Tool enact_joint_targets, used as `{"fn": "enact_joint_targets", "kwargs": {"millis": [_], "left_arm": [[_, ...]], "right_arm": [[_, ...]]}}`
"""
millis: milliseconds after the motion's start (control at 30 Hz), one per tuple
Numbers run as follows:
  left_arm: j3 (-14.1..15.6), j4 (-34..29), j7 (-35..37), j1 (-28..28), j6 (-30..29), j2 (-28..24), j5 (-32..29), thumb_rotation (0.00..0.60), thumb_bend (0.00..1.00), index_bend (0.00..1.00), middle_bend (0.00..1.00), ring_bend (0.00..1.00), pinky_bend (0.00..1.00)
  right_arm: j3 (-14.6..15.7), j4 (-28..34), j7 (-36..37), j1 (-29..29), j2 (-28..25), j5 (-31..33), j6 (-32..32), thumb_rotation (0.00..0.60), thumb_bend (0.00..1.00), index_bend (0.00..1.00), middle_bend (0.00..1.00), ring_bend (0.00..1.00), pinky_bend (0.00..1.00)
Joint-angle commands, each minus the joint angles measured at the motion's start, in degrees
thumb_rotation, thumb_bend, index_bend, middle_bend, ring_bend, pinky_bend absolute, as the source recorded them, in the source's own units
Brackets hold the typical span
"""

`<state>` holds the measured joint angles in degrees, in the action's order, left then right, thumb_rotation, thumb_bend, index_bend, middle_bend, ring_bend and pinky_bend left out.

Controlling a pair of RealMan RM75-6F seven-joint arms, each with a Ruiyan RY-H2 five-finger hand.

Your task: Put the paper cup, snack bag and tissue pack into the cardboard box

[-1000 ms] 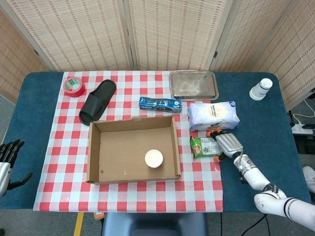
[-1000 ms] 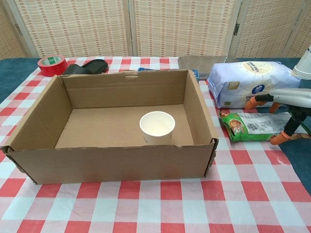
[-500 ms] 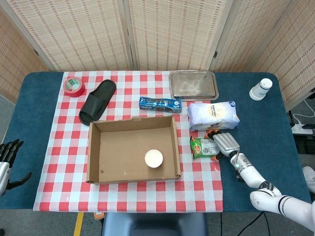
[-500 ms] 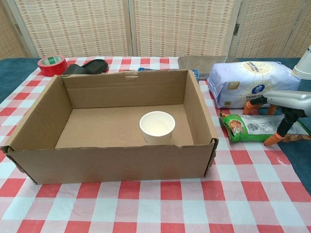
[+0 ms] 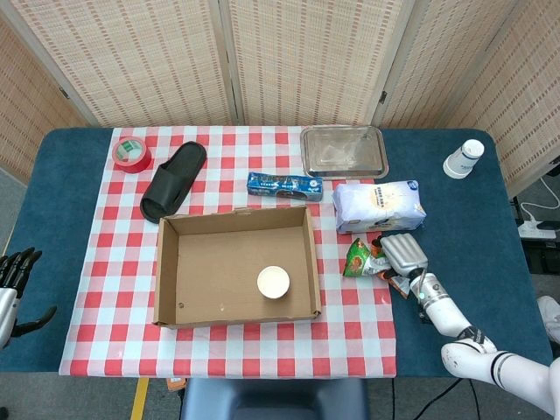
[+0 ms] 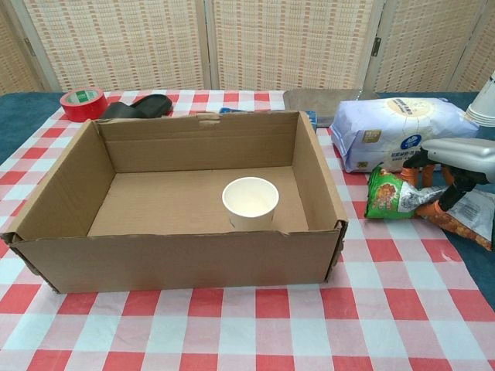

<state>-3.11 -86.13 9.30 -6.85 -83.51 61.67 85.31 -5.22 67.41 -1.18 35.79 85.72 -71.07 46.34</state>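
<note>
The fingers point(image 6: 433, 166) of the right hand point(image 5: 401, 255) are closed on the snack bag point(image 5: 366, 258), which is pinched at its middle. Half a second ago the bag lay flat on the cloth with the fingers spread over it; now its green end is tipped up and crumpled, and its far end slopes down at the hand's outer side. From this it is judged that the grasp has been made, though whether the lift has begun and whether the bag is wholly clear of the table cannot be told.

The paper cup point(image 6: 250, 203) stands upright inside the box point(image 5: 166, 271), near the front wall, so that item is done. The tissue pack point(image 5: 380, 205) lies just behind the hand, close to the bag, and is untouched.

The box's right wall point(image 6: 321, 182) stands between the bag and the box floor, and it must be cleared from above. Open floor is seen to the left of and behind the cup; a drop there would spare the cup. The far end of the bag could catch on the rim if carried low.

The left hand point(image 5: 13, 280) rests at the table's left edge, well apart from the box, with its fingers loosely apart and nothing held.
</note>
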Motion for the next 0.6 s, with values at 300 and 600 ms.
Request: {"fn": "enact_joint_targets", "kwargs": {"millis": [300, 600], "left_arm": [[0.05, -0.05, -0.12, 0.02, -0.04, -0.02, 0.09, 0.600, 0.23, 0.00, 0.00, 0.00, 0.00], [0.07, -0.25, -0.43, 0.09, -0.25, 0.00, 0.22, 0.600, 0.23, 0.00, 0.00, 0.00, 0.00]], "right_arm": [[-0.68, 6.65, 0.81, -2.38, -3.99, -4.01, 7.59, 0.600, 0.42, 0.75, 0.56, 0.58, 0.82], [-4.33, 19.99, -3.23, -3.07, -13.16, -4.54, 13.46, 0.600, 0.43, 0.76, 0.57, 0.61, 0.85]]}}
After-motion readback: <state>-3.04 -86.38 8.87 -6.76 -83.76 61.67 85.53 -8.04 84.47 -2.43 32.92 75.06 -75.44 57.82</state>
